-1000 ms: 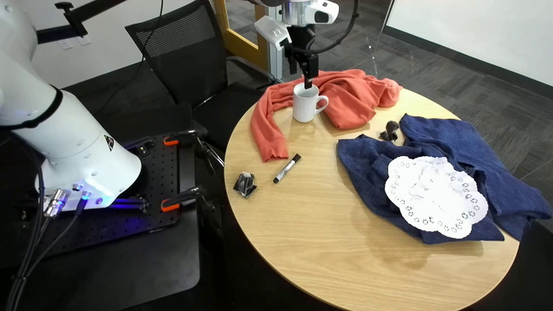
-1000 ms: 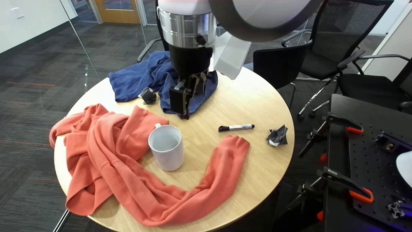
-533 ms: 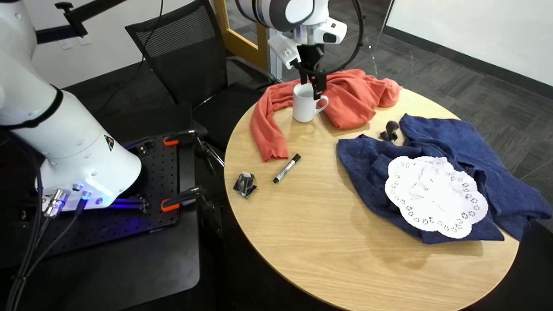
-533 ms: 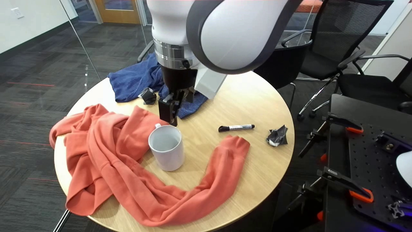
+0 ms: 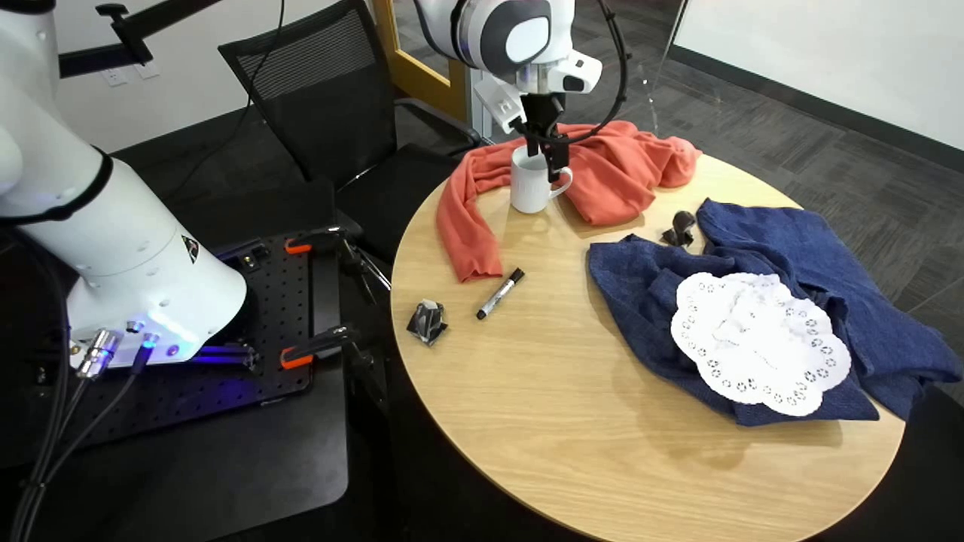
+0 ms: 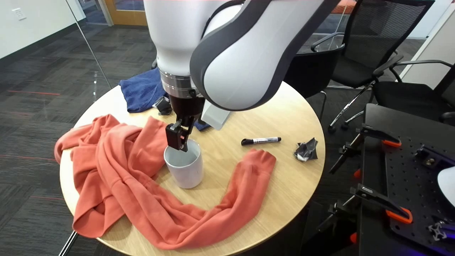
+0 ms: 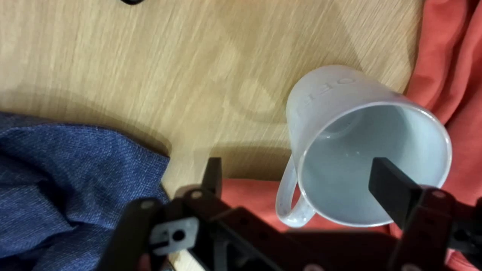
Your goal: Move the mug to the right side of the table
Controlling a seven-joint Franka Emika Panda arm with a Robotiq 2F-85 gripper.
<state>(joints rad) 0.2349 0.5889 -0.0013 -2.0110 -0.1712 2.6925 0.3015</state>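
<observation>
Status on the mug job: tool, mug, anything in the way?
Tool open, one finger at mouth of mug, other outside by handle. Mug upright on table, not gripped. Orange garment curves partway round it; might snag.

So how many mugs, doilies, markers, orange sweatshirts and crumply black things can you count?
White mug: 1
Lacy white doily: 1
Marker: 1
Orange sweatshirt: 1
Crumpled black scraps: 2
Total: 6

Arm [image 6: 241, 76] stretched well out from base [image 5: 154, 293], wrist [image 6: 177, 84] bent down — and there, fingers [image 7: 391, 188] spread wide apart, both pointing down!
</observation>
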